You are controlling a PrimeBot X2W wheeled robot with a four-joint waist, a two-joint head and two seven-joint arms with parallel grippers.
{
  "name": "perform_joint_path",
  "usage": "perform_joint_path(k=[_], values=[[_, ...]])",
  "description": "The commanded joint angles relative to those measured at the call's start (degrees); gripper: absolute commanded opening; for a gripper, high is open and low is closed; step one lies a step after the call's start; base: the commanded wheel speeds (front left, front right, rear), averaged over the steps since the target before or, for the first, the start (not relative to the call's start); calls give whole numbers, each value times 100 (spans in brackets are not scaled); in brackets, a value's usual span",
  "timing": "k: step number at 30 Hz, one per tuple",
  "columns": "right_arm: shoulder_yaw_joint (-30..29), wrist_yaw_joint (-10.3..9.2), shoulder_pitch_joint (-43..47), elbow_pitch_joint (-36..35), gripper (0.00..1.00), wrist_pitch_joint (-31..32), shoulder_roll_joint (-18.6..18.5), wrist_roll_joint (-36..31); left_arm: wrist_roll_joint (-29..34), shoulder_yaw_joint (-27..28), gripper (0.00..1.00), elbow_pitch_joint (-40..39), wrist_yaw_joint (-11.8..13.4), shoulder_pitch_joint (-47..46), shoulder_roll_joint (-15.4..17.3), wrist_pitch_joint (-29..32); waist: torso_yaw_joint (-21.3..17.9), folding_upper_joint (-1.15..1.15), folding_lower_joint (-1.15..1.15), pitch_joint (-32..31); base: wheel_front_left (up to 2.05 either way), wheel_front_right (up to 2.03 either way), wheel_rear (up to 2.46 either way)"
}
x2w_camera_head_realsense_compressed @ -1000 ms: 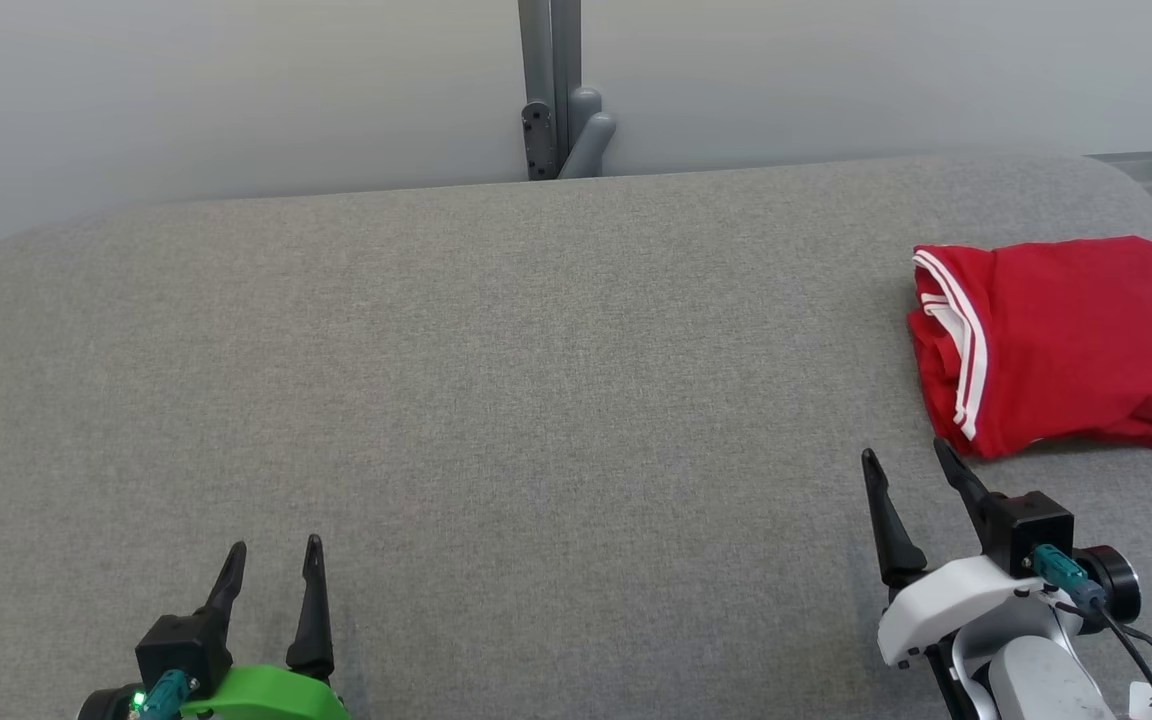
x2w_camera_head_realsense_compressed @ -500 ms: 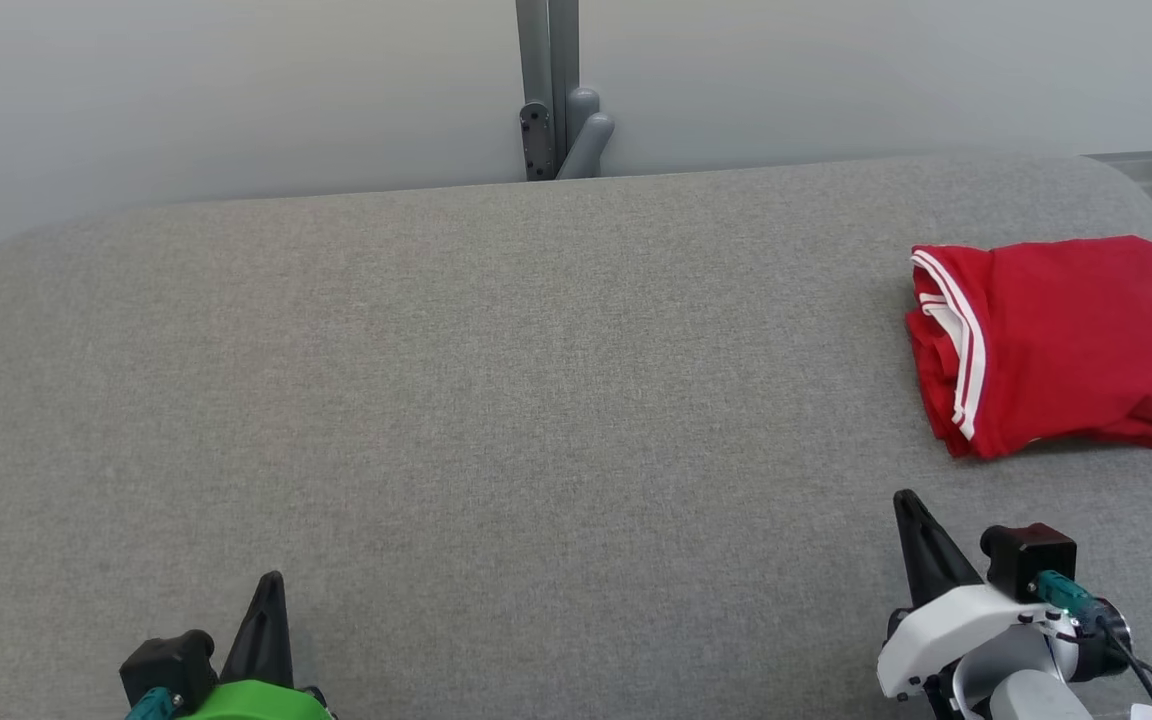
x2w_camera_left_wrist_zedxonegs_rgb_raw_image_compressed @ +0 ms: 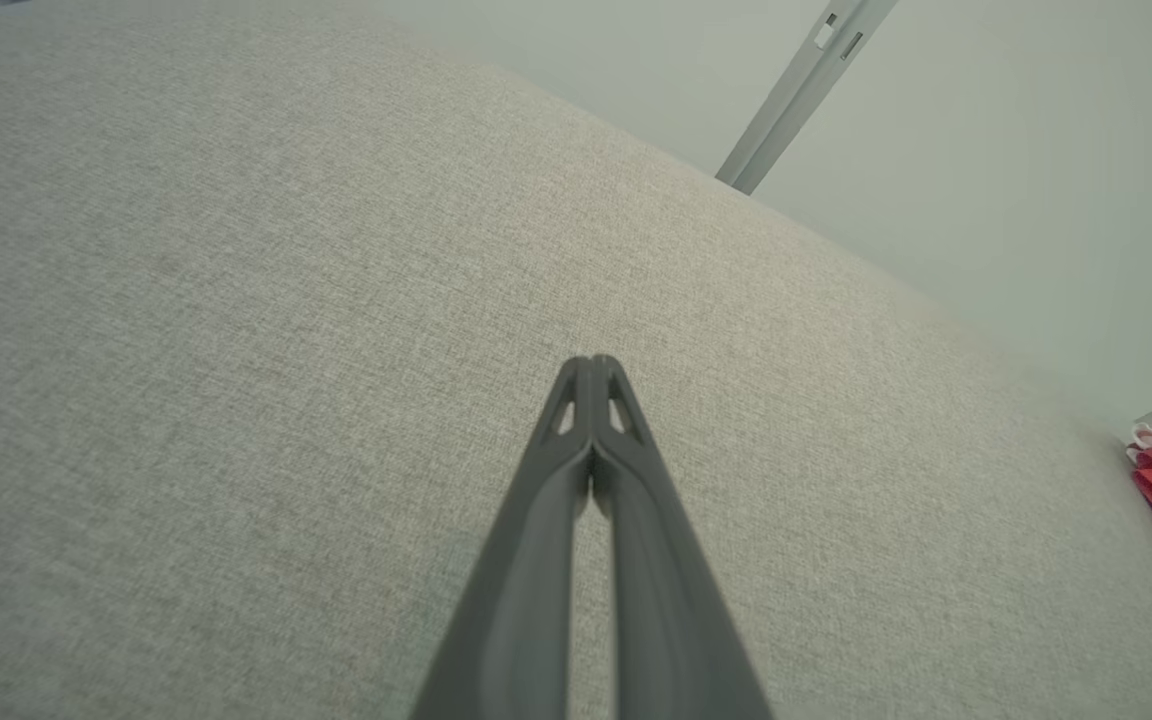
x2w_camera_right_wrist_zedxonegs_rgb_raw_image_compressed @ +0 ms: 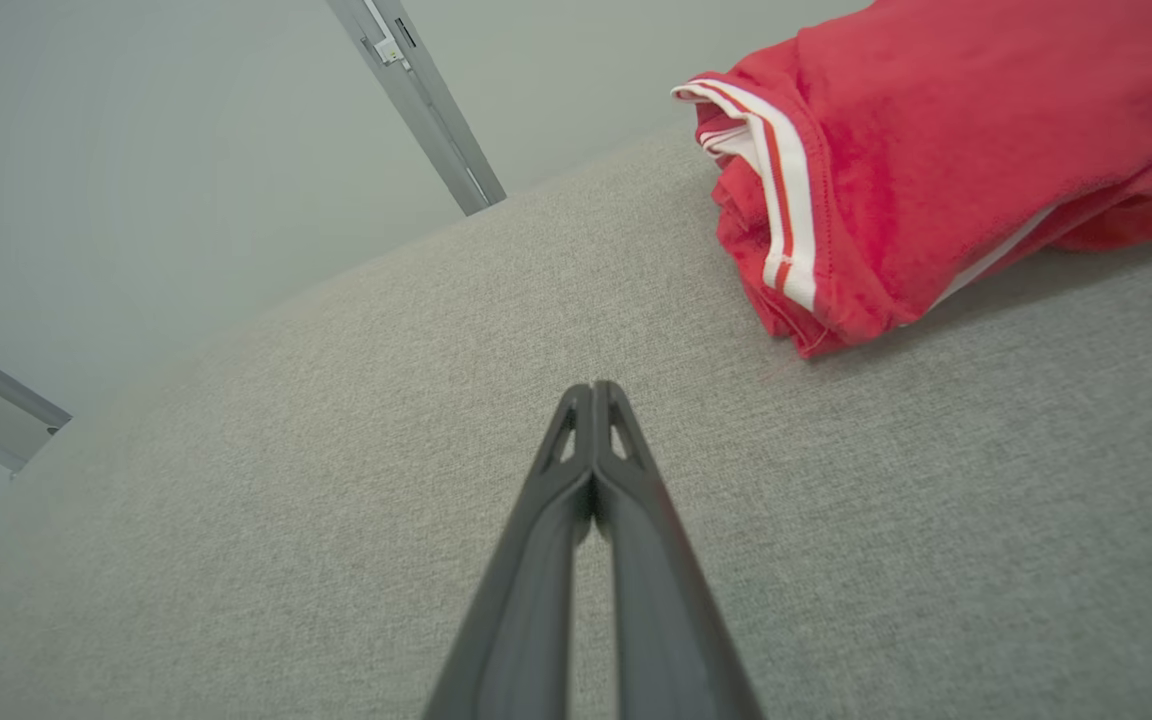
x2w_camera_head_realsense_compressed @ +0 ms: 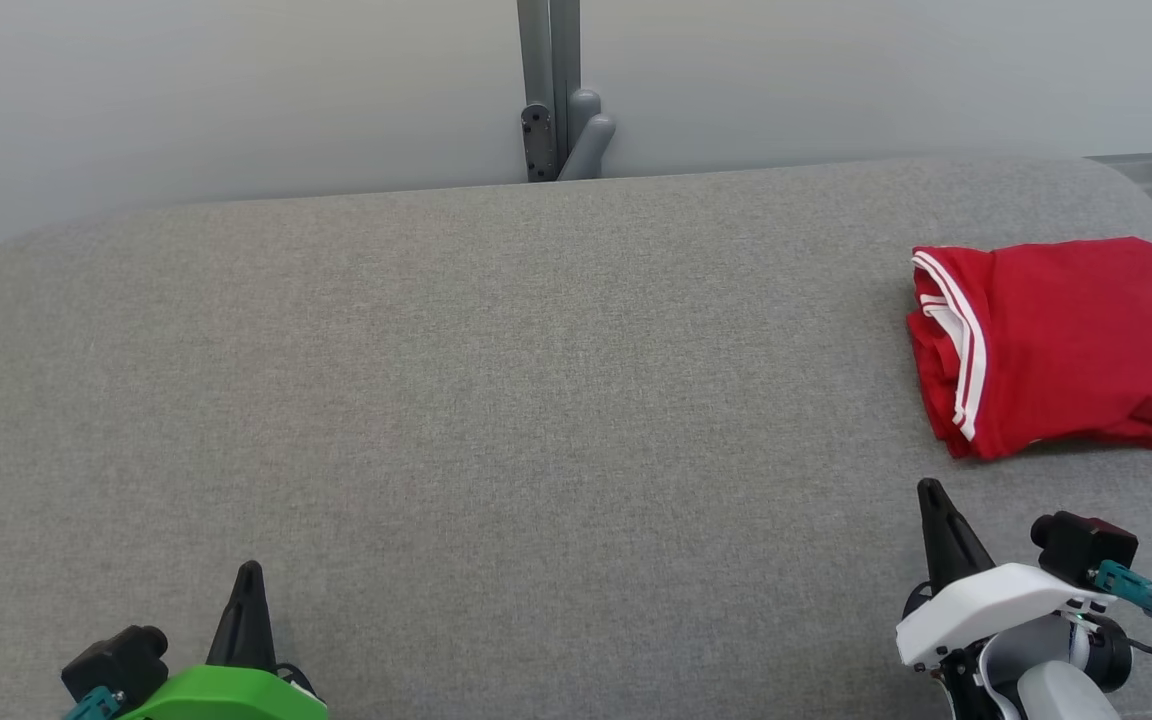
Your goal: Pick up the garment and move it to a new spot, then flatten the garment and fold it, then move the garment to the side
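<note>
At three o'clock on the grey desk point(x2w_camera_head_realsense_compressed: 536, 400), close to its right-hand rim, lies the red garment point(x2w_camera_head_realsense_compressed: 1066, 340), folded into a compact block with its white-striped hem point(x2w_camera_head_realsense_compressed: 966, 360) facing nine o'clock. The left jaws, at seven o'clock, are clenched on nothing, their fingers point(x2w_camera_left_wrist_zedxonegs_rgb_raw_image_compressed: 536, 530) pressed tip to tip. The right jaws, at five o'clock and a little short of the garment, are likewise clenched and empty, fingers point(x2w_camera_right_wrist_zedxonegs_rgb_raw_image_compressed: 536, 560) together. The job looks all but finished. The danger, I judge, is a careless sweep of the right arm: it could catch the loose striped layers, spoil the fold, or shove the block over that rim.
</note>
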Motion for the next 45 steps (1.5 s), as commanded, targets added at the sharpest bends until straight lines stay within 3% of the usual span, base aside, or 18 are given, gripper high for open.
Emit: perform_joint_path(k=[1, 25, 45], values=[[-37, -2, -96, -134, 0, 58, -22, 294, -268, 38, 0, -127, -28, -173, 25, 51, 1, 0, 0, -1, 0, 0, 0], [-244, -3, -113, -396, 0, 605, -37, 2506, -2293, 193, 0, -386, -80, -329, 39, 568, 15, 0, 0, -20, 0, 0, 0], [-373, -4, -124, -548, 0, 938, -47, 3845, -3521, 292, 0, -537, -111, -422, 48, 890, 25, 0, 0, -35, 0, 0, 0]])
